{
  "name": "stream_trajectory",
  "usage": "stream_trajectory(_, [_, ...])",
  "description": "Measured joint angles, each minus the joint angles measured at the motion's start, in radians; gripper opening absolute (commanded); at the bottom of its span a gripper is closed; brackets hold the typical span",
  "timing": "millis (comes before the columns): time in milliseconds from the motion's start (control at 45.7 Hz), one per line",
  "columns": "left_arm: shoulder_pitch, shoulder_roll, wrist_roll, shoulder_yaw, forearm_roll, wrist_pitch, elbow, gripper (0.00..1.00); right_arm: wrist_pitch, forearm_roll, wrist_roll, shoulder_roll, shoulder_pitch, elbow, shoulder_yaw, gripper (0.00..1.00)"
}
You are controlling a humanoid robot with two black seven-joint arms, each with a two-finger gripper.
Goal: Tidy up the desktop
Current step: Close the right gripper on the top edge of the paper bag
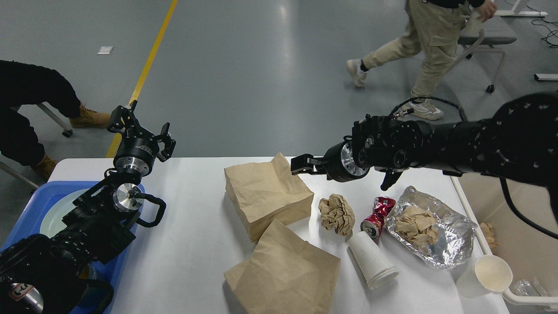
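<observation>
Where crumpled brown paper bags (268, 198) lie, smooth white desktop (192, 244) shows.

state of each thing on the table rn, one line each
far paper bag: puffed out, creased
near paper bag: lying flat
paper ball: crumpled
red can: crushed, on its side
lying cup: tipped over
upright cup: standing
foil: open, holding paper scraps

Even overhead light filled the scene, brightly. The floor (270, 78) carried a pale vertical glare streak, and the white table (192, 244) looked nearly washed out. Shadows under the paper bags (268, 194) stayed soft. The walking person (427, 52) was slightly motion-blurred.
</observation>
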Motion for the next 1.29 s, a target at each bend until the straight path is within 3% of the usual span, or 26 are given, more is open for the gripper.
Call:
stream_trajectory(306, [0.000, 0.000, 0.000, 0.000, 0.000, 0.000, 0.000, 0.96, 0.002, -0.012, 0.000, 0.018, -0.154, -0.127, 0.073, 1.00])
stream_trajectory(897, [0.000, 0.000, 0.000, 0.000, 0.000, 0.000, 0.000, 0.96, 0.000, -0.013, -0.003, 0.116, -0.170, -0.150, 0.141, 1.00])
stream_trajectory(1160, [0.000, 0.000, 0.000, 0.000, 0.000, 0.000, 0.000, 0.96, -0.004, -0.016, -0.003, 0.103, -0.172, -0.141, 0.142, 1.00])
stream_trajectory(1291, [0.000, 0.000, 0.000, 0.000, 0.000, 0.000, 0.000, 0.96, 0.013, -0.019, 0.000, 0.042, -0.155, -0.126, 0.138, 1.00])
